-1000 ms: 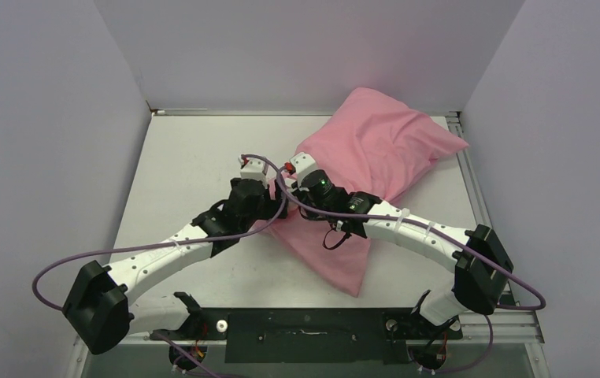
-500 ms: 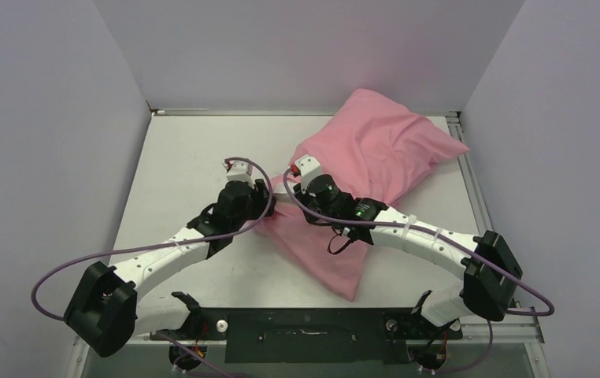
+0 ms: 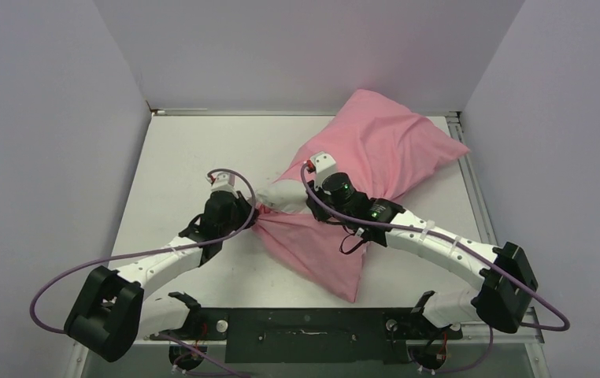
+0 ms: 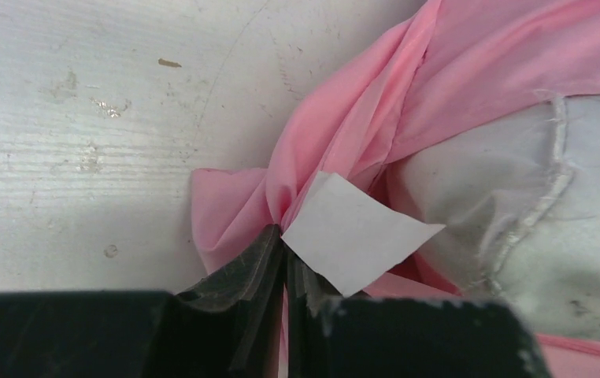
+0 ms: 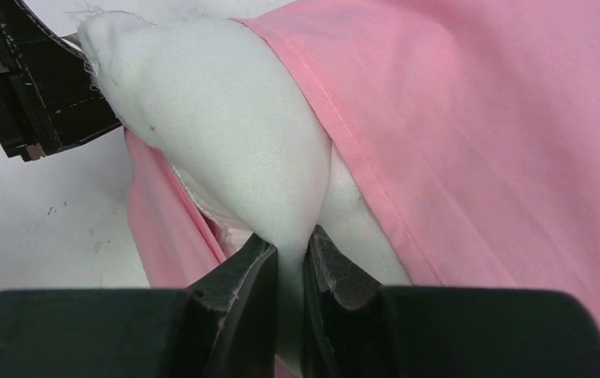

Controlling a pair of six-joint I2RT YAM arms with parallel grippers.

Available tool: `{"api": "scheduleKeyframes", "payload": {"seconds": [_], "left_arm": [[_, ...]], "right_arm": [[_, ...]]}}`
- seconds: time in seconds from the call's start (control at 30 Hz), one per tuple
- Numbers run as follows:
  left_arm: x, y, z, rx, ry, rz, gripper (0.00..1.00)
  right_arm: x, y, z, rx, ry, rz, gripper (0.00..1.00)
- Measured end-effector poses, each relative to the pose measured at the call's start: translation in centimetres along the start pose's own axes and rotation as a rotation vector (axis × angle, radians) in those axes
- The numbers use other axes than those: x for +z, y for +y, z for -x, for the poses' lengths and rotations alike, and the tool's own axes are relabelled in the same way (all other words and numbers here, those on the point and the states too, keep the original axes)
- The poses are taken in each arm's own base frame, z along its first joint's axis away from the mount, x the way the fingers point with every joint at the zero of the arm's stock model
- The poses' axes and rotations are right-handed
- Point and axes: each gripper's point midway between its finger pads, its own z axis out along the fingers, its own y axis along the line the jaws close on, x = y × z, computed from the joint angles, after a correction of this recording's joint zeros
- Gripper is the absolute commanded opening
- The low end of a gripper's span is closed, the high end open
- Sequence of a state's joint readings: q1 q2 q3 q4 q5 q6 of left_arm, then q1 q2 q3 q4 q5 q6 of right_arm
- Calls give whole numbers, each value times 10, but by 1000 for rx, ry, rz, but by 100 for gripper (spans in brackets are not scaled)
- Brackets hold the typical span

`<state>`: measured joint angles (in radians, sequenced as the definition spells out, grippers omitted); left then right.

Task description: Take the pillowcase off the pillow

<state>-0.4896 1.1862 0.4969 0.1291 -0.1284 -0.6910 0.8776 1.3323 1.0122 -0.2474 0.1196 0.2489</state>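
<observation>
Your left jaws are clenched. The two black fingers [image 4: 242, 272] press together on a gathered fold of the pillowcase [image 4: 344, 134], just beside the bare corner of the pillow [image 4: 517, 205]. From that pinch the pink satin fans out in tight pleats toward the pillow. A small white label [image 4: 352, 236] lies at the fingertips, touching the pinched fold, but you cannot tell whether it is caught in the grip as well. On the side of the fold away from the pillow the fabric rests on the scuffed white counter [image 4: 84, 118].

Your right jaws are also clenched, with only a thin gap between them, and that gap is filled by a pinch of the pillow's white cloth. The pink hem of the pillowcase lies against the pillow just beside this grip, outside the fingers.

From above, the pillow lies on the counter with most of its bulk inside the pillowcase. Only one white corner shows at the cover's open end, and that corner sits between the two wrists. The left arm [image 3: 163, 256] reaches in from one side of the corner and the right arm [image 3: 431, 240] from the other. A slack, flat stretch of pillowcase lies on the counter on the near side of that corner.
</observation>
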Motion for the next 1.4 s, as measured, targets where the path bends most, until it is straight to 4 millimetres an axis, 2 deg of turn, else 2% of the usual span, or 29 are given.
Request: {"api": "scheduleKeyframes", "payload": {"seconds": [0.23,0.37,0.47,0.53,0.63,0.8,0.93,1.1,1.27,1.4], "left_arm": [[-2,-2,-23,-70,45,-90,16],[-10,-14,-21,-69,17,-159,23],[-22,-33,-21,-24,-10,-218,37],[-33,-50,-22,17,-34,-269,50],[-55,-71,-16,76,-90,-335,57],[-87,-94,9,151,-200,-422,62],[-103,-114,20,236,-243,-494,64],[-95,-136,12,375,-198,-549,64],[-79,-151,-12,509,-122,-600,64],[-75,-160,-29,573,-79,-656,63]], "right_arm": [[-13,3,2,29,-18,65,5],[-20,3,10,53,-47,85,5],[-20,7,15,66,-63,109,5],[-19,8,15,72,-62,120,5],[-10,13,14,79,-53,140,5],[3,20,13,83,-39,164,5],[5,23,18,83,-42,175,5],[8,26,18,84,-38,188,5],[8,27,18,83,-36,194,5],[8,27,18,83,-36,194,5]]}}
